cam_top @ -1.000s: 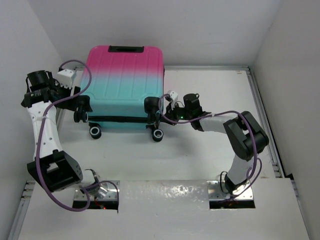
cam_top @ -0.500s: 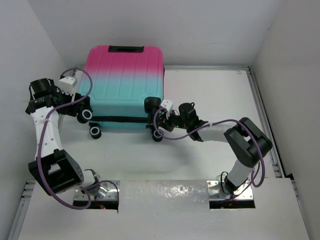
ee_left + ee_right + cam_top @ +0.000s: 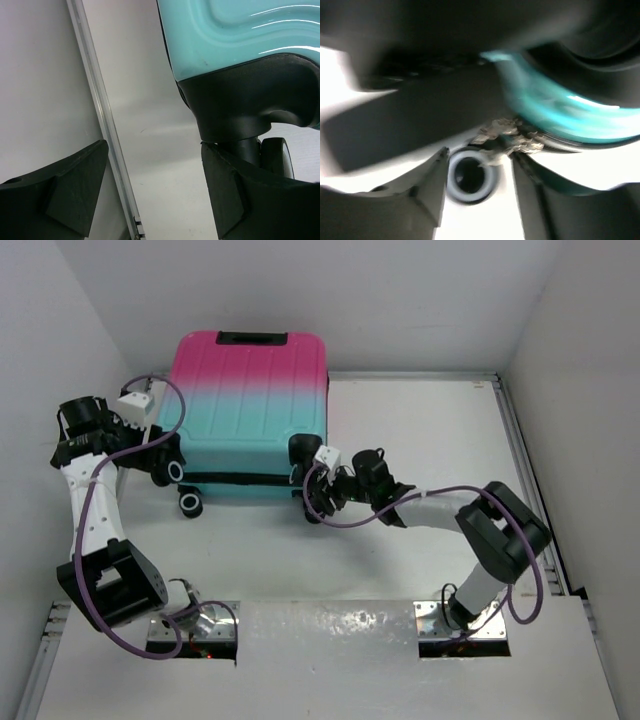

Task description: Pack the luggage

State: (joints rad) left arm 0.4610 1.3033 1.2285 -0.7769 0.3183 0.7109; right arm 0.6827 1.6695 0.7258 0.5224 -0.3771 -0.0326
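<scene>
Fingers [image 3: 427, 195] of the right gripper [image 3: 477, 160] stand apart at the near right corner of the luggage [image 3: 250, 410], low over the white bench [image 3: 420, 440]. The right wrist view is blurred, but a pale-rimmed wheel [image 3: 470, 177] shows in the gap between them; whether they touch it I cannot tell. To the left, the left gripper [image 3: 168, 465] sits at the near left corner of the case, its fingers [image 3: 75, 185] spread wide and holding nothing. One finger is just beside the black wheel housing [image 3: 250, 100], and a second wheel [image 3: 277, 155] shows behind it. A metal rail [image 3: 95, 90] runs along the bench's left edge.

The luggage lies flat on the far left part of the bench, closed, so its inside is hidden. Its ribbed shell faces up, turquoise at the near end by the wheels and pink at the far end, where a black handle [image 3: 253, 338] sits.
</scene>
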